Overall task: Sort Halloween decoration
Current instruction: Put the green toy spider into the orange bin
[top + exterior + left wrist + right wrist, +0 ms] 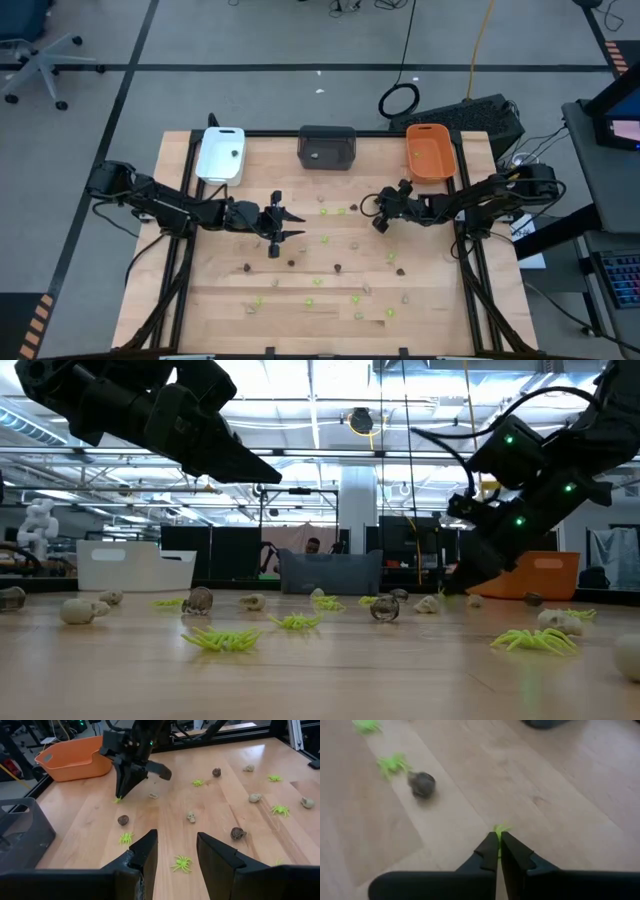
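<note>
The Halloween decoration lies scattered over the wooden table: lime green spiders, dark brown pieces and pale beige skulls. My right gripper is at the table's right of centre, slanting down with its tips at the wood and shut on a lime green spider. My left gripper hovers open above the table left of centre, nothing between its fingers. My right gripper pinches the lime green spider between its two fingertips; only a few green legs stick out beyond the tips. The fingers slant down from the table's right side. The spider sits at the table surface; whether it is lifted I cannot tell.
Three trays stand along the far edge: white at the left, dark grey in the middle, orange at the right. A dark brown piece and another green spider lie close to my right gripper.
</note>
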Controlling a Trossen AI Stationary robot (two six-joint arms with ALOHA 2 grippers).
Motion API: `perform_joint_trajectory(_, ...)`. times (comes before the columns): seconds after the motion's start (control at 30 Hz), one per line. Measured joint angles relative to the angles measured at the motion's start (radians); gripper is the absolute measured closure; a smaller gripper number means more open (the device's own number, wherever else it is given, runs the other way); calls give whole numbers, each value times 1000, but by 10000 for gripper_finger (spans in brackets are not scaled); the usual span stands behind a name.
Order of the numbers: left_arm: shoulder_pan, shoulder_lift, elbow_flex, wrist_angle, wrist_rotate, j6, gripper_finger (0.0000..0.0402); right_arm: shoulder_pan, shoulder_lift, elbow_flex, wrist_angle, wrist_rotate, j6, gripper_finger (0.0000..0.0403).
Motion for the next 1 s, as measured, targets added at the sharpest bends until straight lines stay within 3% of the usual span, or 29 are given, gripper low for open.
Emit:
perform_joint_trajectory(0.37, 0, 0, 0, -5, 0, 0, 268, 44, -173, 1, 117, -41, -27, 403)
perform_joint_trajectory(0.77, 0, 1, 0, -4, 0, -3, 268, 116, -177, 2, 507, -39, -118, 403)
perform_joint_trajectory(1.0, 0, 1, 0, -2, 0, -3, 268, 141, -176, 2, 627, -36, -84, 403)
